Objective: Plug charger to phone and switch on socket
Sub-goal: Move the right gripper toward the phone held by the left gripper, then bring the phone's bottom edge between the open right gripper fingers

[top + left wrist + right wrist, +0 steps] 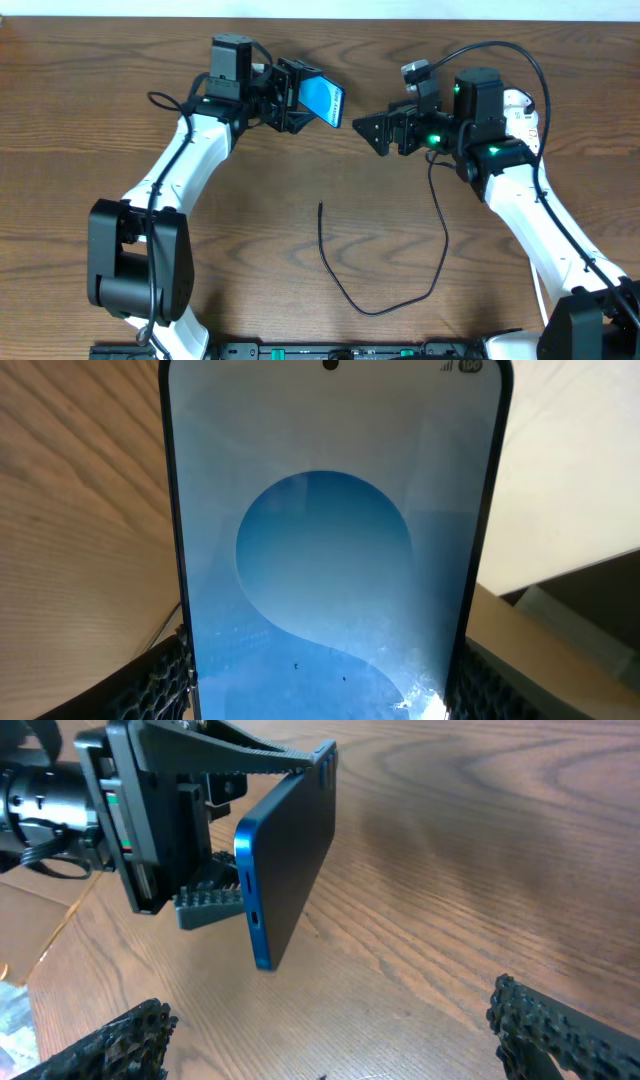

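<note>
**Background: wood table, pale band behind it**

Table (pixel 90 120) is dark brown wood-grain and fills almost the whole overhead view, with the grain running left-right. A thin off-white strip (pixel 320 8) runs along the far edge; can't tell if it's wall or floor. Light is even and diffuse, with soft shadows only. Right wrist view shows a dull sheen on the tabletop. Left wrist view has a pale surface (pixel 570 480) upper right and a tan board (pixel 520 635) below it.
</note>
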You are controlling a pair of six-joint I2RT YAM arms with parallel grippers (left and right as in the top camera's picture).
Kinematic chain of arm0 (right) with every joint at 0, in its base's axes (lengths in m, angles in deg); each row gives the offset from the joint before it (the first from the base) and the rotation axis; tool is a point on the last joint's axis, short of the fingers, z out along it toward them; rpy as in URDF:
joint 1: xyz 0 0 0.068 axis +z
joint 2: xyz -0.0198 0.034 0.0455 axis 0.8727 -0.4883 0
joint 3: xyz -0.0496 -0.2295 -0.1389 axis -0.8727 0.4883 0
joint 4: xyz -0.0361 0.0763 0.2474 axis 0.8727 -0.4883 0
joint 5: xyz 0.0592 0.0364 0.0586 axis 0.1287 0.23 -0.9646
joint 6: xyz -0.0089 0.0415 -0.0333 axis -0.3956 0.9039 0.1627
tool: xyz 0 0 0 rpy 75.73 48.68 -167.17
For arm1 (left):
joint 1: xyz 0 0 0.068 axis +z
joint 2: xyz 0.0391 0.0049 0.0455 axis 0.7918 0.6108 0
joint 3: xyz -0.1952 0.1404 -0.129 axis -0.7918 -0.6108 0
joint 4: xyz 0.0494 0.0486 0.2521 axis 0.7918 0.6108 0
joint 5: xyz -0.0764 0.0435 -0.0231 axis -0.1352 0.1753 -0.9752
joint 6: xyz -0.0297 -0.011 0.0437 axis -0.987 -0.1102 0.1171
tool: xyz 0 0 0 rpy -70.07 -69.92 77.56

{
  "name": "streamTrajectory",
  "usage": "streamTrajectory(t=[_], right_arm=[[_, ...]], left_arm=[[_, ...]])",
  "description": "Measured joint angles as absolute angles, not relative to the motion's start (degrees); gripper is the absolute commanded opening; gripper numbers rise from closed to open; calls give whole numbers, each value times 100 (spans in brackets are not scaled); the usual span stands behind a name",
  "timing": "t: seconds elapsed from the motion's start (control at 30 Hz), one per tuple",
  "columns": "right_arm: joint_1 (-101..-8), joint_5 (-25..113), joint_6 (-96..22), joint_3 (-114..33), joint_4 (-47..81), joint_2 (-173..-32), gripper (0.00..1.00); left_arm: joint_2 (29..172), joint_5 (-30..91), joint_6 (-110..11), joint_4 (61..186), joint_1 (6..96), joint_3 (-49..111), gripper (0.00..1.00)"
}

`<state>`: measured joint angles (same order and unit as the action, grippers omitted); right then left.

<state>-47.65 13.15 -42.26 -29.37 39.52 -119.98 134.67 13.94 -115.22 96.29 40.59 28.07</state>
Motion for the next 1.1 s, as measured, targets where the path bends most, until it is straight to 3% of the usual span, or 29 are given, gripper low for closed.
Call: streamTrajectory(t=[1.1], right_arm=[[-4671, 1759, -4226, -2937, 3867, -12020, 99]], left_arm=[[13467, 2332, -11762, 9349, 3208, 2807, 7]])
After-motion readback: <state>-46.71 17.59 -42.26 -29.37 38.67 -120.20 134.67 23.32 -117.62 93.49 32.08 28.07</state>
